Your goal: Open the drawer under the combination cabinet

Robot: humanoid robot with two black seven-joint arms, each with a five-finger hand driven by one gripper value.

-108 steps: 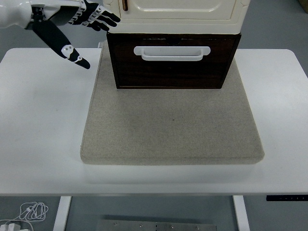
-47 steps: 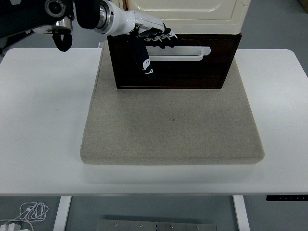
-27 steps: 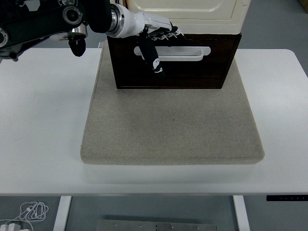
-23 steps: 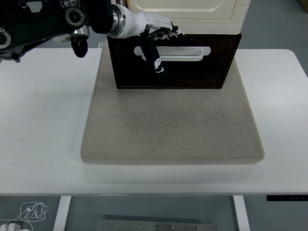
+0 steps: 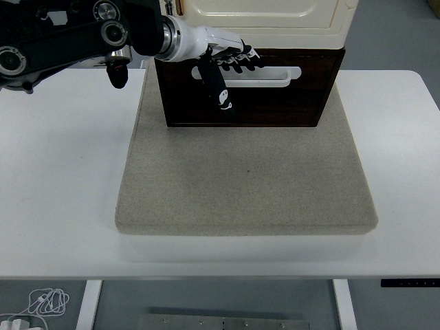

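Change: left hand (image 5: 223, 62) has edged a touch lower on the handle since half a second ago; drawer front looks unmoved.
Drawer (image 5: 275, 96): dark wood, under the cream cabinet (image 5: 261, 20), at the back of the beige mat (image 5: 240, 179).
Handle (image 5: 271, 77): white bar across the drawer front.
Left hand: fingers (image 5: 240, 58) bent over the handle's left end, thumb pointing down across the wood.
Table (image 5: 62, 172): white, under the mat.
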